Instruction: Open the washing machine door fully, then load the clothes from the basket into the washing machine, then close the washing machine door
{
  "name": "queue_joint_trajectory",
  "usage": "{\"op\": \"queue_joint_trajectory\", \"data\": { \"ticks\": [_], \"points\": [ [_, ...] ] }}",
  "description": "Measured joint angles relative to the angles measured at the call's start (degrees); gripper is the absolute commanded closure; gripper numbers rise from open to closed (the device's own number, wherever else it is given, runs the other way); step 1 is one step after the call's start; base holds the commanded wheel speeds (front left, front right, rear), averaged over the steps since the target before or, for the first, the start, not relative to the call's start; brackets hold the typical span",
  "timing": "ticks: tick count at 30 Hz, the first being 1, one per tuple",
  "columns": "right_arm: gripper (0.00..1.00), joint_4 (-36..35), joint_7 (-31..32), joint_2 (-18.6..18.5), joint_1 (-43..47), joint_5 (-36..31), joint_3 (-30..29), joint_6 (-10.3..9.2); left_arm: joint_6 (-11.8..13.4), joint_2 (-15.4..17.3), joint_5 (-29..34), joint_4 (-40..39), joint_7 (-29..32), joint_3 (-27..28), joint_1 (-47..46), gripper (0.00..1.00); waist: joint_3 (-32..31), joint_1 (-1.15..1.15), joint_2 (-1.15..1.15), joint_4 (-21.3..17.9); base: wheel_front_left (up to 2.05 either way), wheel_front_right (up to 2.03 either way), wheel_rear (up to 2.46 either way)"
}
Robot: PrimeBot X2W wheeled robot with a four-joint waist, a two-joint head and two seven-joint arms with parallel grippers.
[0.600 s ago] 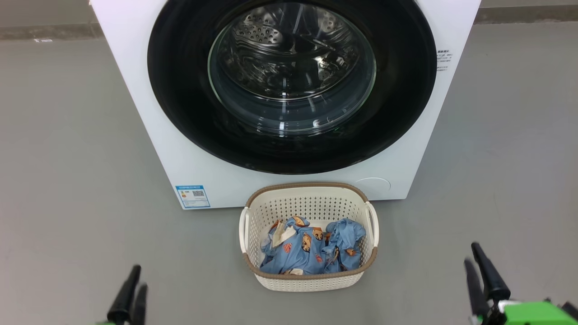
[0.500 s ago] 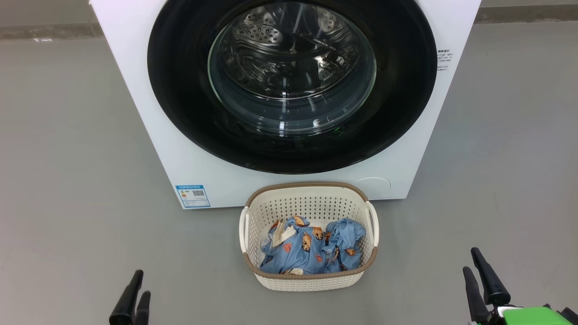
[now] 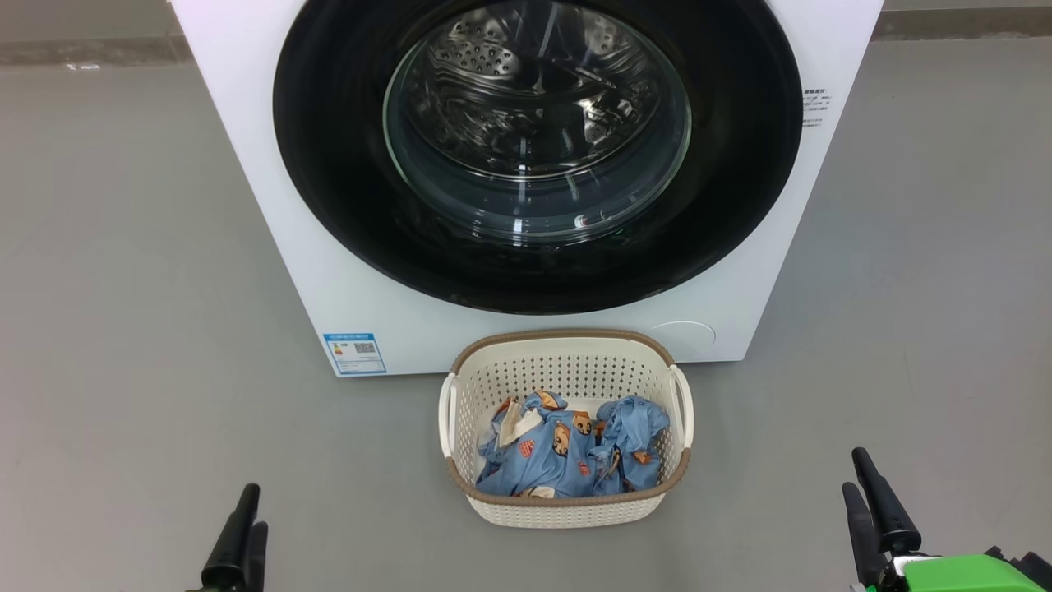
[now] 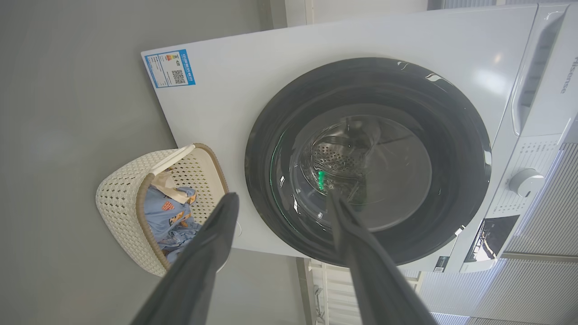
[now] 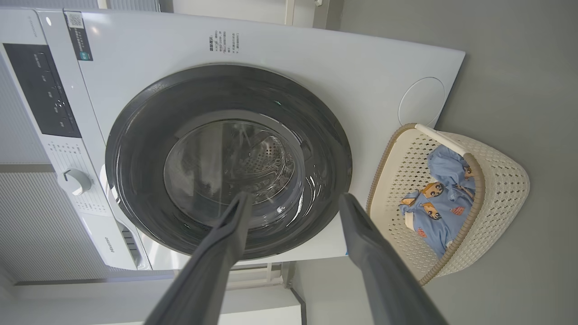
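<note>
Showing washer shut, basket loaded

Glossy black round washing machine door (image 3: 329, 164), its bulging glass bowl revealing perforated steel, sits closed on the boxy white washing machine (image 3: 246, 123). At 6 o'clock, the perforated cream basket (image 3: 567, 511), brown-rimmed, holds crumpled blue printed clothes (image 3: 559, 456). Left gripper (image 3: 253, 510) at 7 o'clock, right gripper (image 3: 855, 470) at 5 o'clock: fingers spread, empty.

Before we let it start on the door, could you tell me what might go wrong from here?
1. The basket stands close to the washing machine, right under the closed washing machine door; a reach for the door might knock it.
2. The door's black face is glossy, so a grip may slip.
3. The clothes lie bunched; one could drop on the floor.
</note>
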Motion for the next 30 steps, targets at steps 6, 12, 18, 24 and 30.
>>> {"op": "queue_joint_trajectory", "data": {
  "ticks": [6, 12, 18, 24, 30],
  "points": [
    [0.0, -0.41, -1.02, -0.08, -0.03, -3.92, 0.29, 0.0, 0.0, 0.16, 4.67, -0.36, -0.97, -0.24, 0.0, 0.0, 0.19, 0.0, 0.0, 0.2, 0.0, 0.0, 0.0],
    [0.0, -0.7, -1.92, -0.32, -0.15, -8.14, 1.07, 0.0, 0.0, 0.21, 9.59, -1.14, -2.03, -0.68, -0.01, 0.0, 0.41, 0.0, 0.0, 0.37, 0.0, 0.0, 0.0],
    [0.0, -0.9, -2.85, -0.58, -0.21, -13.81, 1.9, 0.0, 0.0, 0.38, 15.11, -1.81, -2.85, -1.32, -0.01, 0.0, 0.62, 0.0, 0.0, 0.53, 0.0, 0.0, 0.0],
    [0.0, -0.94, -3.6, -0.6, -0.22, -17.58, 1.96, 0.0, 0.0, 0.44, 19.6, -1.92, -3.68, -2.0, -0.01, 0.0, 0.84, 0.0, 0.0, 0.73, 0.0, 0.0, 0.0],
    [0.0, -1.18, -4.6, -0.59, -0.24, -20.98, 2.34, 0.0, 0.0, 0.44, 24.3, -2.65, -4.65, -2.36, -0.03, 0.0, 1.14, 0.0, 0.0, 0.97, 0.0, 0.0, 0.0]
  ]
}}
